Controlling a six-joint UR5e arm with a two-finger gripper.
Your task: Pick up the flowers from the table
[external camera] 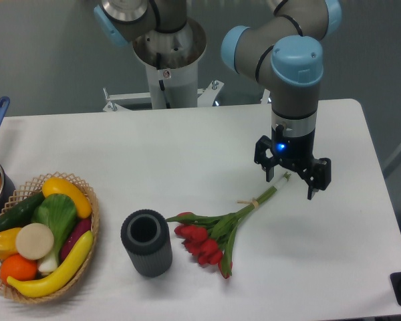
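I have the gripper (pixel 292 180) with its fingers spread apart and holding nothing, poised over the bare stem end of the flowers (pixel 214 234), which lie flat on the table (pixel 187 147). Taking the bunch as my landmark: the red heads point toward the near edge, the stems run up and away to the far right, and the pale band (pixel 254 202) ties them partway along that run. The gripper sits over the stem tips beyond the band, though from this one view I cannot tell whether the fingertips are down at table level or hanging above it. A dark ribbed cup (pixel 146 242) stands just left of the flower heads, and a basket (pixel 93 221) of toy vegetables sits well beyond it to the left, both out of my way. The grasp itself is not yet made. The next move calls for making sure the fingertips are down and straddle the stems, then closing gently; the stems are thin and slippery. Gripping so near the tips, I expect the heavy heads to droop, so the lift should be slow and straight.
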